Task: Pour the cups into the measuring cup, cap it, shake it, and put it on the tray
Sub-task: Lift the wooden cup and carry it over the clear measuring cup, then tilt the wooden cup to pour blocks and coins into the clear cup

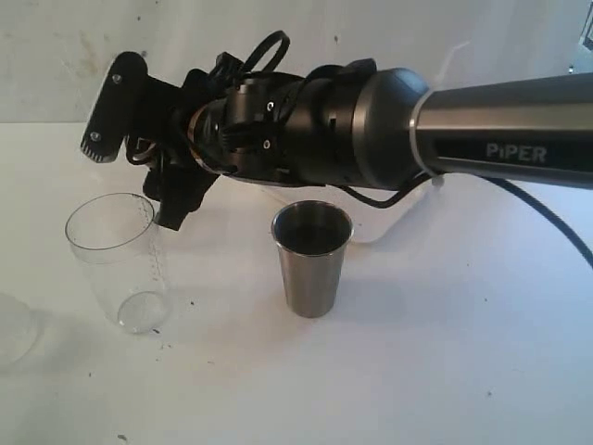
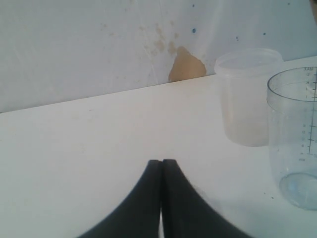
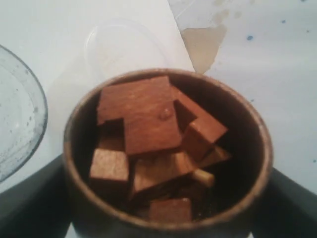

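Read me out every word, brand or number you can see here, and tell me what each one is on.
"PiPER": pale letters on the dark band of the right arm.
On the measuring cup: a printed scale with tiny figures down its side, too small to read.
On the steel tumbler, the wooden cup and the frosted cup: no text visible.

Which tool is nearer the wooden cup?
Right. The right tool grips the wooden cup from both sides. The left tool is shut and empty; its view shows no wooden cup.
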